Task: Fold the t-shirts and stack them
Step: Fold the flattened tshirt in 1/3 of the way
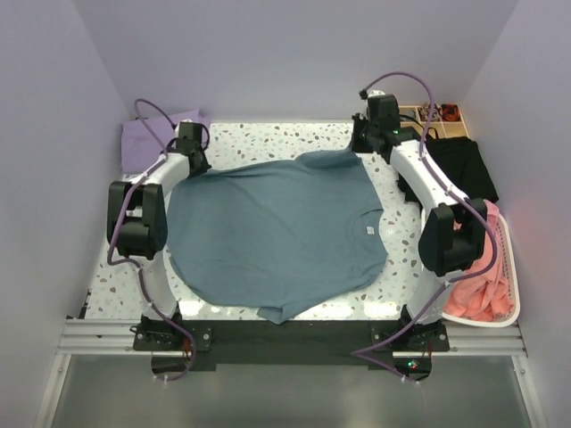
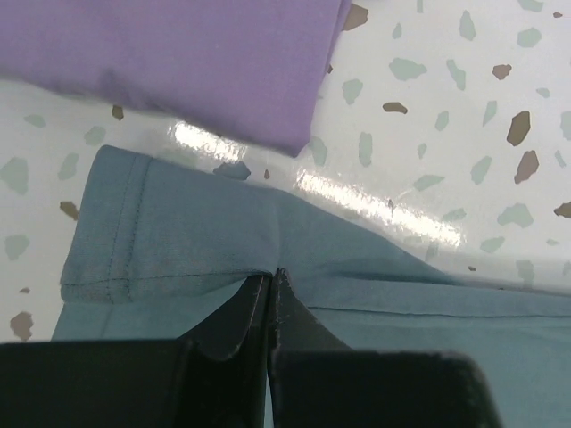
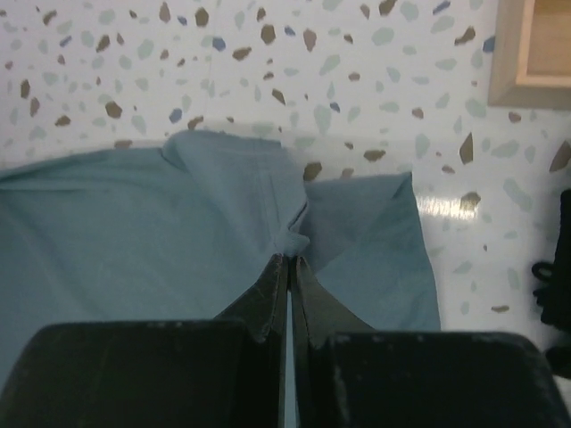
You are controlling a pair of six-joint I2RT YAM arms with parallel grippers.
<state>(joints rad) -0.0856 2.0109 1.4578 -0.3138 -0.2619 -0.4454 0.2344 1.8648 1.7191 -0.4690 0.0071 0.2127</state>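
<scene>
A large slate-blue t-shirt (image 1: 277,236) lies spread over the speckled table (image 1: 268,138). My left gripper (image 1: 198,166) is shut on the shirt's far left corner; in the left wrist view its jaws (image 2: 270,278) pinch the blue cloth (image 2: 178,241) beside the bottom hem. My right gripper (image 1: 361,143) is shut on the shirt's far right corner; in the right wrist view it (image 3: 291,259) pinches a fold of the blue cloth (image 3: 134,232). A folded lavender-purple t-shirt (image 1: 147,135) lies at the far left corner, also in the left wrist view (image 2: 178,53).
A white basket (image 1: 510,285) with salmon-pink shirts (image 1: 477,285) stands at the right edge. A black cloth (image 1: 459,169) and a wooden tray (image 1: 428,116) sit at the far right; the tray's corner shows in the right wrist view (image 3: 531,53). Purple walls enclose the table.
</scene>
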